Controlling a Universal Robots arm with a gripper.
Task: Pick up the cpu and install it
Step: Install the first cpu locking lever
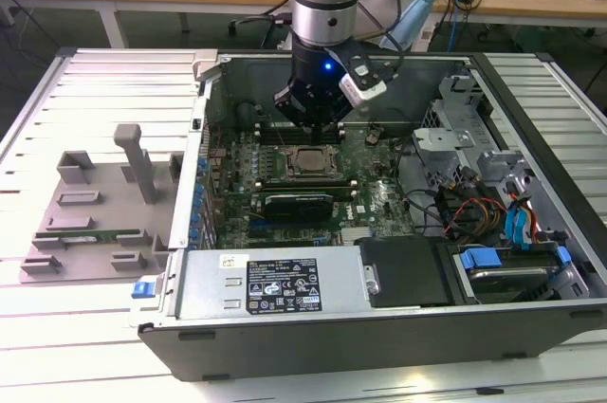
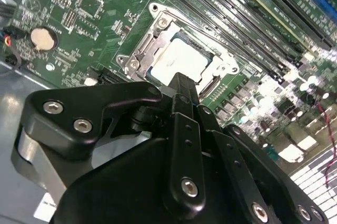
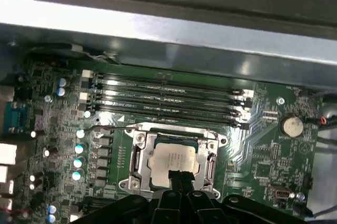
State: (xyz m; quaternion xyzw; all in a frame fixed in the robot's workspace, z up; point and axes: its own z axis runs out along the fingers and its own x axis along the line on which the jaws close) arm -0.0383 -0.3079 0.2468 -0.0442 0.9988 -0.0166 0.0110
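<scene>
One cpu (image 3: 174,162) in one socket frame (image 3: 138,142), one gripper (image 3: 181,177), two banks of memory slots (image 3: 168,99) — one coin cell (image 3: 291,126), one open computer case (image 1: 285,303).

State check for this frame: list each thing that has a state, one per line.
cpu: lying flat in the socket frame, silver top up.
socket frame: open, cpu top uncovered.
gripper: just above the cpu's edge, fingers together, holding nothing.
computer case: side panel off, board exposed.
memory slots: most look empty.
</scene>
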